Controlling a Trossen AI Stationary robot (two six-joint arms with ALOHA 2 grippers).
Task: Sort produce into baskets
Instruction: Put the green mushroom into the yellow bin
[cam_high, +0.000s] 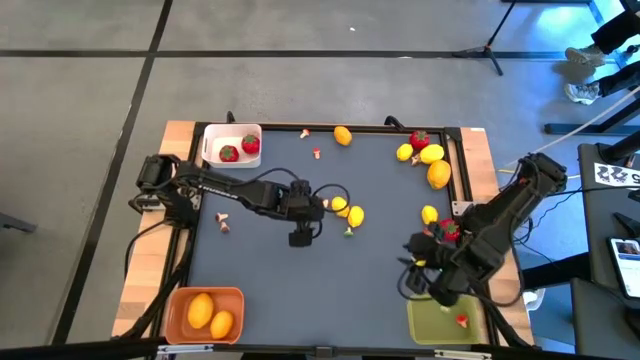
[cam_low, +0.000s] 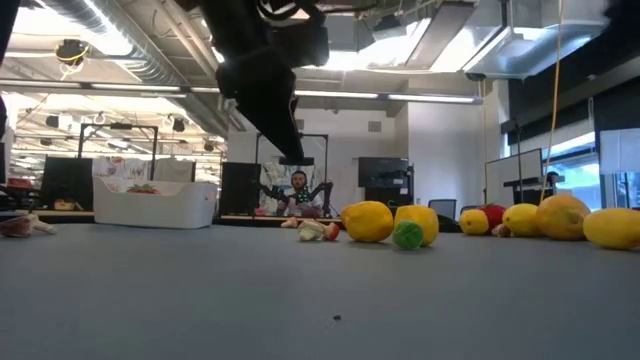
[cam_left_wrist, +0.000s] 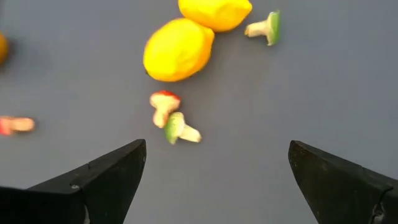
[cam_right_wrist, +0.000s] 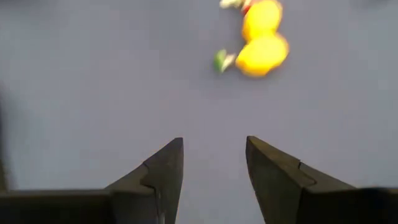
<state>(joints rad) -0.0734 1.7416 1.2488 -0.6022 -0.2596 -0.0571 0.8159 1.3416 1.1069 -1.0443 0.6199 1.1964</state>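
Table: your dark grey mat (cam_high: 300, 280) is the landmark; everything below is placed against it.
Baskets: the white square plastic bin (cam_high: 212, 133) sits at the mat's far left corner with two red strawberries in it; the orange rectangular bin (cam_high: 178, 300) at the near left corner holds two orange citrus; the olive-green rectangular bin (cam_high: 425, 325) at the near right corner holds two small mushroom pieces, one red and one pale green.
Left gripper (cam_left_wrist: 217, 171): it hangs over the mat's middle with fingers spread wide and nothing between them.
Right gripper (cam_right_wrist: 214, 168): it is raised at the mat's near right edge, just by the green bin; jaws part-way apart, nothing in them.
Loose produce: two yellow plastic lemons (cam_left_wrist: 179, 50) lie mid-mat just beyond your left gripper, with small pale mushroom-like pieces (cam_left_wrist: 171, 121) beside them; more lemons and a strawberry cluster along the mat's far right side.
Step in hand: seemingly a fresh pick by the left arm.
Next move: lower squarely over one item and close.
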